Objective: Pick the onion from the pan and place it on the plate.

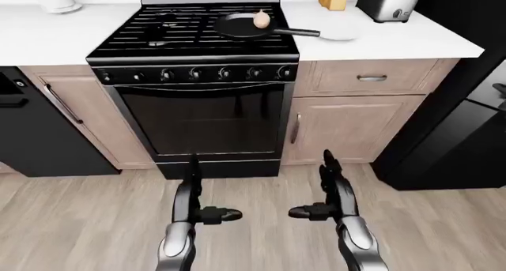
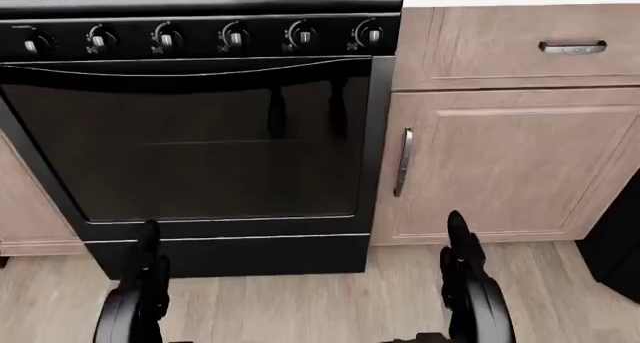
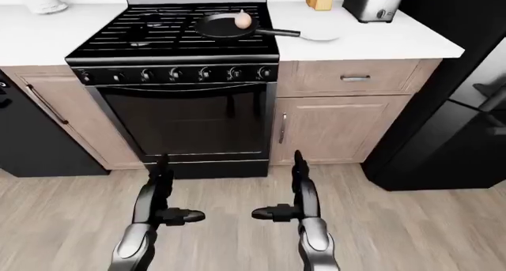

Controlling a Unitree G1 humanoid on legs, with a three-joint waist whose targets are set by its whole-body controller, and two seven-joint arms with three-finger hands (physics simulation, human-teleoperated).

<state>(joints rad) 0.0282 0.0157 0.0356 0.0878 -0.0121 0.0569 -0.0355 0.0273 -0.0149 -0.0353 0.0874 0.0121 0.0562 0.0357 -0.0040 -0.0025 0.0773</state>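
Both robot hands, left point(image 1: 207, 209) and right point(image 1: 320, 207), hang released and empty, well short of the stove point(image 1: 197, 75). Onion point(image 1: 261, 20) sits in the pan point(image 1: 241, 25), beside the plate point(image 1: 339, 33) on the surface point(image 1: 395, 43), awaiting approach.

The stove point(image 1: 197, 105) has a glossy black oven door that mirrors faintly, under matt black grates. The cabinets point(image 1: 348, 123) are pale matt wood grain with brushed-metal handles. At 1 o'clock, a shiny metal toaster point(image 1: 387, 3) stands on the smooth white countertop point(image 1: 395, 40).
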